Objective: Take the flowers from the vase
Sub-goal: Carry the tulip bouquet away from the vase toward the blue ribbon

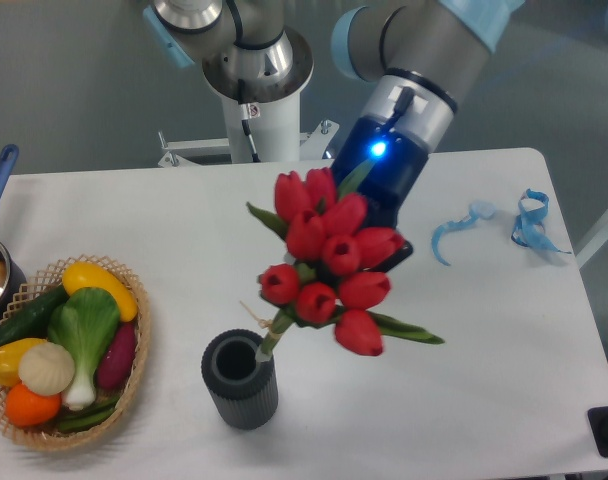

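Flowers (329,265): glossy red tulips, tilted, stem tip at ribbed grey vase (240,381) mouth | gripper (379,262) fingers hidden behind blooms, probably pinching them

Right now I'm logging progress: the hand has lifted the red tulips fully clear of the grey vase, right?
Yes, fully. In the camera view the hand holds the red tulips raised, and their stem ends are out, just above the grey vase mouth.

**Robotics lab bench, not a home**

Arm (404,60) is sitting on a white pedestal (256,110) at the far edge of a plain white table (484,360), bare grey wall behind. Props are lying about: plastic vegetables in a wicker basket (134,370) at the left edge, blue ribbon scraps (529,225) near the far right corner.
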Robot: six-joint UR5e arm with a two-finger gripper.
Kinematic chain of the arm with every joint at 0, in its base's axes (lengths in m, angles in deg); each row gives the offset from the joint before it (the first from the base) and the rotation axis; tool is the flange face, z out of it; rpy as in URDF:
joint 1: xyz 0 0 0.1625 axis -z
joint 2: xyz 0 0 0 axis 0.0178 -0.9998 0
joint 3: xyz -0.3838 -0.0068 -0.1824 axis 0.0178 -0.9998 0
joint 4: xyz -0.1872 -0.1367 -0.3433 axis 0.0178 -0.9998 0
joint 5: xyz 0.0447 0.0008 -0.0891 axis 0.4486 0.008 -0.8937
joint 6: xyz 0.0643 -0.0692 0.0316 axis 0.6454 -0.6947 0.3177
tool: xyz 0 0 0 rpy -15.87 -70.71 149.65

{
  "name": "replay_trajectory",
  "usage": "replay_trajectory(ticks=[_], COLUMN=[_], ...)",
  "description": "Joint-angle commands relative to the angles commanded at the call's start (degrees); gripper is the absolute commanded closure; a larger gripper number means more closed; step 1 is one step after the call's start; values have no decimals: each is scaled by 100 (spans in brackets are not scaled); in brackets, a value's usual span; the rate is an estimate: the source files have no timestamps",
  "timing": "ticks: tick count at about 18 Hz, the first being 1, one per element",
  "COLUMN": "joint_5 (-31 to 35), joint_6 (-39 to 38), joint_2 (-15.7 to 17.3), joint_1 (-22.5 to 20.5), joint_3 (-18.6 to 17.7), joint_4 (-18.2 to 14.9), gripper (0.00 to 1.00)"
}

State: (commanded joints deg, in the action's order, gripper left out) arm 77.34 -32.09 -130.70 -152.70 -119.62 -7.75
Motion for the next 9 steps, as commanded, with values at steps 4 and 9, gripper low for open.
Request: replay_trajectory(ticks=[4, 9], joint_5=[27, 26], joint_6=[246, 703], joint_2=[-237, -247], joint_1=[-325, -598], joint_3=[79, -122], joint_4=[0, -9], gripper=[61, 61])
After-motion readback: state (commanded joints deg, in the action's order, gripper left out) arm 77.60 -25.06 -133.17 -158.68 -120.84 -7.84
